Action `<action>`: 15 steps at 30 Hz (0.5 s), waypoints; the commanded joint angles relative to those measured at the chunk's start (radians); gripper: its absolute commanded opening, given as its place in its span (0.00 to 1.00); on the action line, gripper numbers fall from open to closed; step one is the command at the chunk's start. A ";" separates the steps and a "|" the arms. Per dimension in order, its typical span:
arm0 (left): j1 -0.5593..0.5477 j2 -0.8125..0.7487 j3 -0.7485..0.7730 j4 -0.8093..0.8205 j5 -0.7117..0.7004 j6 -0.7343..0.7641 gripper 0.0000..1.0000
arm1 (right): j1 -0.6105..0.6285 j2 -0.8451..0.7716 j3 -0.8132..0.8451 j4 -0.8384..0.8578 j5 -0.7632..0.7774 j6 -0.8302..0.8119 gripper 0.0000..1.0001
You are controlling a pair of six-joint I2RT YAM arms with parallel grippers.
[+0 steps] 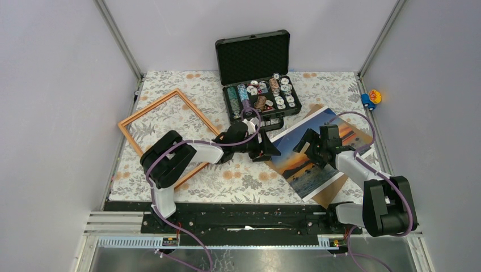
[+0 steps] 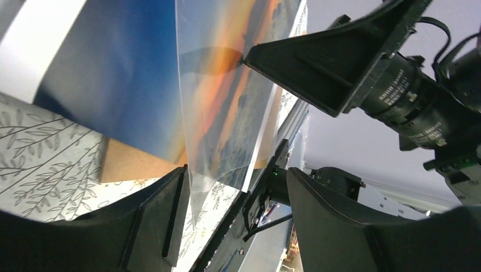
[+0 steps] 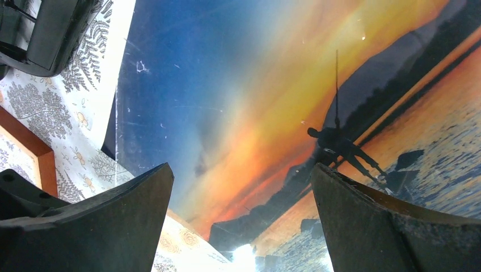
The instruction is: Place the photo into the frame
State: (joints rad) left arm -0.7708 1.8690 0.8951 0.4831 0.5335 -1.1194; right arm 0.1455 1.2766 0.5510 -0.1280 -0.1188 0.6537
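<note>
Left gripper hangs at the left corner of the photo, jaws apart around the edge of what looks like a clear sheet; right gripper gapes wide above the print; it lies on a brown board, well apart from the frame; a pinch here might catch only the sheet, or crease the glossy corner.

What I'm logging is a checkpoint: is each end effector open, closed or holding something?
Left end effector: open, straddling the edge of a clear sheet, unclamped.
Right end effector: open over the photo, empty.
</note>
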 commanded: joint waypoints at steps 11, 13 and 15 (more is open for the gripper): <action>-0.010 0.025 0.060 -0.048 0.004 -0.014 0.52 | 0.002 -0.022 -0.033 -0.061 -0.014 0.014 1.00; -0.009 0.041 0.078 -0.089 -0.014 0.005 0.50 | 0.002 -0.029 -0.032 -0.063 -0.012 0.014 1.00; -0.009 0.064 0.104 -0.121 -0.015 0.026 0.45 | 0.002 -0.032 -0.031 -0.064 -0.011 0.014 1.00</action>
State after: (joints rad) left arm -0.7723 1.8984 0.9314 0.4080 0.5411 -1.1404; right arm 0.1455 1.2564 0.5415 -0.1226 -0.1238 0.6567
